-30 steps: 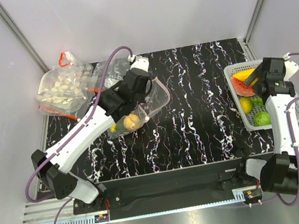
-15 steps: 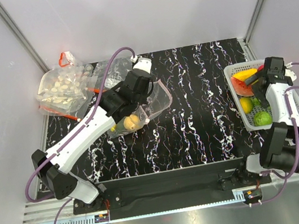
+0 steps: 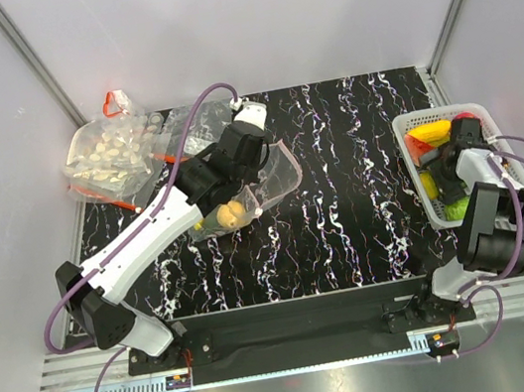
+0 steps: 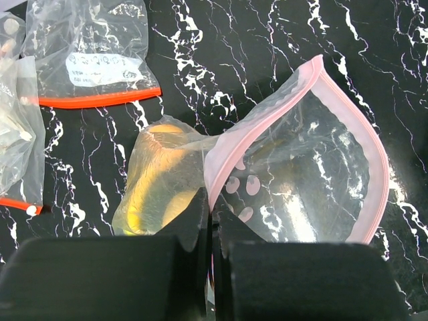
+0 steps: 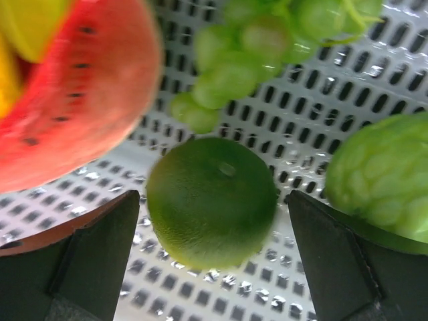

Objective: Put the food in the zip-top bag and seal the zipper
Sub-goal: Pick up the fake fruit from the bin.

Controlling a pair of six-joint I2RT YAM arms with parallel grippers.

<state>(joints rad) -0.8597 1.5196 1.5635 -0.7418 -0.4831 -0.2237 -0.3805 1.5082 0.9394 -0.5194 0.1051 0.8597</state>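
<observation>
The dotted zip-top bag [image 3: 273, 172] lies on the black marbled table, its pink-red zipper [image 4: 374, 154] rim gaping open. My left gripper [image 3: 243, 185] is shut on that rim near one corner [image 4: 212, 207]. Yellow and tan food [image 3: 226, 214] sits in the bag's lower part [image 4: 157, 177]. My right gripper [image 3: 450, 175] is down inside the white mesh basket [image 3: 439, 112], open, with a green lime [image 5: 214, 207] between its fingers [image 5: 100, 254], which do not touch it. A watermelon slice [image 5: 73, 87], green grapes [image 5: 254, 47] and a bumpy green fruit [image 5: 378, 174] lie around the lime.
Several other clear bags with orange strips lie at the back left [image 3: 109, 156]; one is just beyond the dotted bag [image 4: 93, 53]. The basket stands at the table's right edge. White walls and metal posts close in the sides and back.
My right gripper has dropped from above the basket down into it, over the lime. My left gripper still holds the bag's rim and has barely shifted.
</observation>
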